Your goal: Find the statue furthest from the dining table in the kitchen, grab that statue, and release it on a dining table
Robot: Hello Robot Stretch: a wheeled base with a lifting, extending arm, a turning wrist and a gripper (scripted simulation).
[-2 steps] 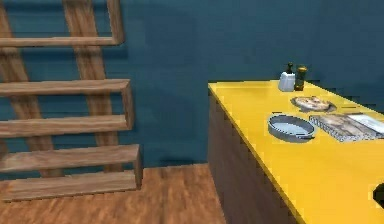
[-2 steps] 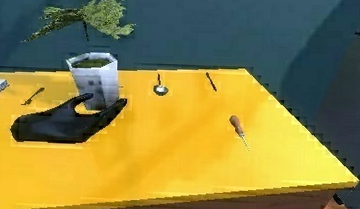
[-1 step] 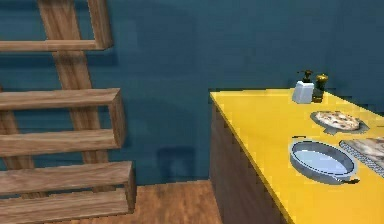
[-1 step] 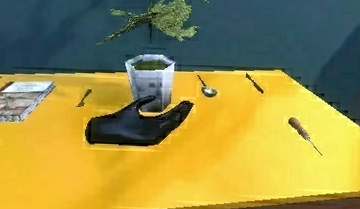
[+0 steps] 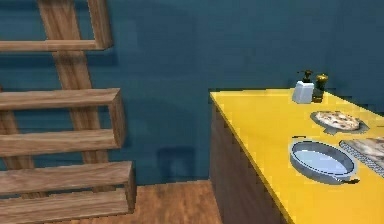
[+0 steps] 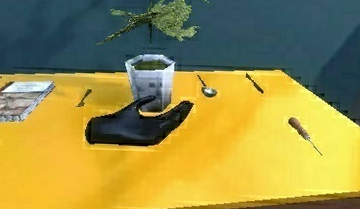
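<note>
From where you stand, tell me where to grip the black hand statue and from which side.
Probably the black hand statue across its palm, from above: it lies flat on the yellow table, and the plant pot crowds its far side.

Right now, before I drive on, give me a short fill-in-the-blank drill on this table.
The table top is ____.
The hand-shaped statue lying on it is coloured ____.
In the arm side view, the book lies at the table's ____ end.
The white pot behind the statue holds a leafy ____.
Missing: yellow; black; left; plant.
</note>
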